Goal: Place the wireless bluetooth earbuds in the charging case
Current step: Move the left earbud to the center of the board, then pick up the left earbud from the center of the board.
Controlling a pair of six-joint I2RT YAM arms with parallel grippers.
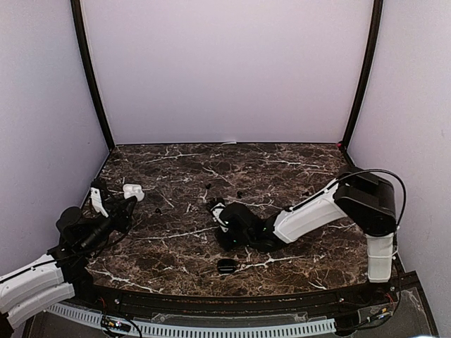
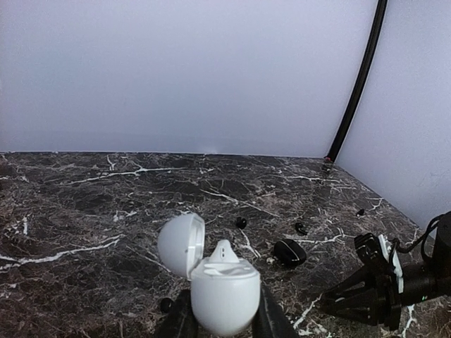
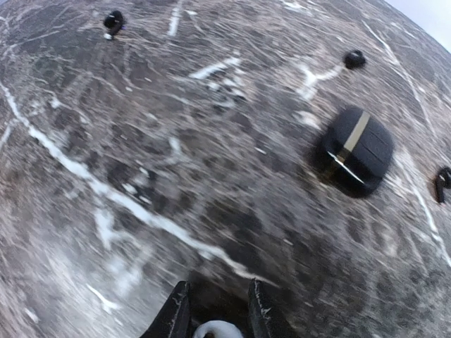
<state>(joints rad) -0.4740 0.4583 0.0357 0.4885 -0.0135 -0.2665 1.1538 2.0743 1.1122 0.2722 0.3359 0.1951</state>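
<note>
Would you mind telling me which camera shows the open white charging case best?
Left wrist: the white charging case sits large in the foreground, lid open. Top external shows it tiny; right wrist not at all.

Both arms wear smooth white shells over their long links, and the joints between them are black. On the right arm (image 1: pixel 310 211) there is a large black rounded housing (image 1: pixel 366 201), and a thin black cable (image 1: pixel 400 186) loops from it to the white lower link. The left arm (image 1: pixel 32 285) shows two white shells with a dark slit between. The right gripper (image 3: pixel 215 317) has two black fingers (image 3: pixel 176 315) with finely toothed inner edges; the left gripper (image 1: pixel 125 204) is black also, with a round black body (image 1: pixel 68 218) behind it
</note>
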